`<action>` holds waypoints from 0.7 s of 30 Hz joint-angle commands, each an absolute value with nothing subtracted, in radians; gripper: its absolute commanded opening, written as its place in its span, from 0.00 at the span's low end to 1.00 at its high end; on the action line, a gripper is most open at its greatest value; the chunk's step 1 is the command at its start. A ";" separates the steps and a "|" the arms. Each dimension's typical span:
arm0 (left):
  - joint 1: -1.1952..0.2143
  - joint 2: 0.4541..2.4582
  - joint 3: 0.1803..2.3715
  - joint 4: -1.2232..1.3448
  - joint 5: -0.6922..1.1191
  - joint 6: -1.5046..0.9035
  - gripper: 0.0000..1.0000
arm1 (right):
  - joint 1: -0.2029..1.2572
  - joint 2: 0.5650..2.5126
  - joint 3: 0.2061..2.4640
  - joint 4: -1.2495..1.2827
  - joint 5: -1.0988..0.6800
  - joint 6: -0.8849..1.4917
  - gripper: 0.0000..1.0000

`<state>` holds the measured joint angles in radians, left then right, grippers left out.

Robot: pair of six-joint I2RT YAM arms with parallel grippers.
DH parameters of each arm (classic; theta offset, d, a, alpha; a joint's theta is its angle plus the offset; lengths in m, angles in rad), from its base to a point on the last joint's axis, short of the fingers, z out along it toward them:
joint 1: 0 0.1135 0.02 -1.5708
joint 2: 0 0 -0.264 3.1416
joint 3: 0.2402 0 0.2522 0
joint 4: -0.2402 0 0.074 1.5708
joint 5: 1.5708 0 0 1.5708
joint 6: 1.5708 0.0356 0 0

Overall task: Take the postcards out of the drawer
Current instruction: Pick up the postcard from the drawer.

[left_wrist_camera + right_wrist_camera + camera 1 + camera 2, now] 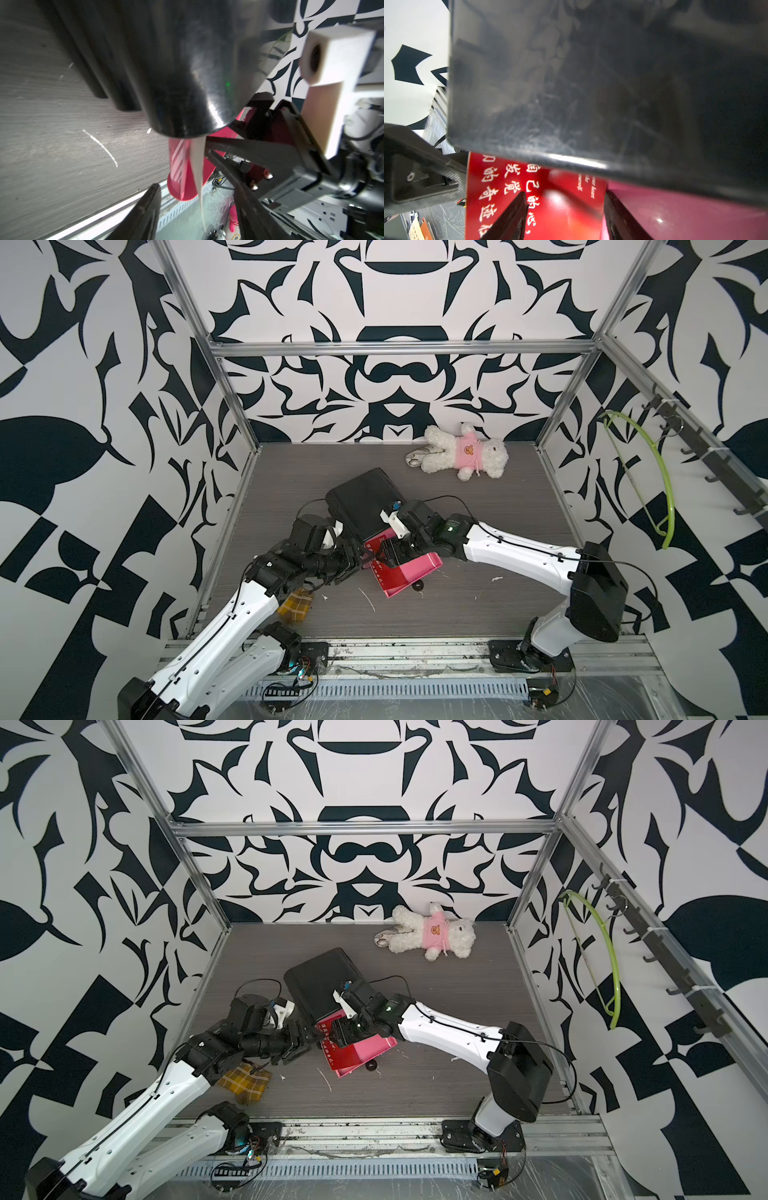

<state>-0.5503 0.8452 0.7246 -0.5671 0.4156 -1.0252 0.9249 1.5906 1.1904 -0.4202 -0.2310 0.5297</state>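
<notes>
Alt text: a red postcard (pixel 560 209) sat in the open pink drawer (pixel 419 568) of a black cabinet (pixel 361 497) on the table (pixel 478 497). The left tool (pixel 197 207) stood partly open astride the card's edge, not yet gripping. The right tool (pixel 564 193), jaws apart, hung over its face, holding nothing. The step appeared to be grasping; next, a firm pinch and a lift clear. White Chinese characters and small italic English, including "heart", were legible.

Between the right jaws lies a glossy red postcard (pixel 562 220), smooth card catching the light, beside the shiny pink plastic drawer (pixel 675 212). Beyond those jaws, the black plastic case (pixel 591 83) looks glossy but scuffed. The counter (pixel 478 605) is matt grey wood-grain; the teddy (pixel 465 454) is fluffy plush.
</notes>
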 commanded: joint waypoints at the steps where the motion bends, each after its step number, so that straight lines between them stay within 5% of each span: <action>1: -0.566 0.851 0.692 -0.485 0.388 -1.072 0.58 | 0.918 1.637 1.163 -0.410 -0.152 0.537 0.62; 21: -0.586 0.926 0.692 -0.474 0.422 -1.071 0.11 | 0.918 1.588 1.148 -0.432 -0.113 0.523 0.62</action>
<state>-0.5808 0.9085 0.6933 -0.4980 0.3939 -1.0763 0.9245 1.5757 1.1790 -0.4145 -0.1844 0.5385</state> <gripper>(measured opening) 0.117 0.616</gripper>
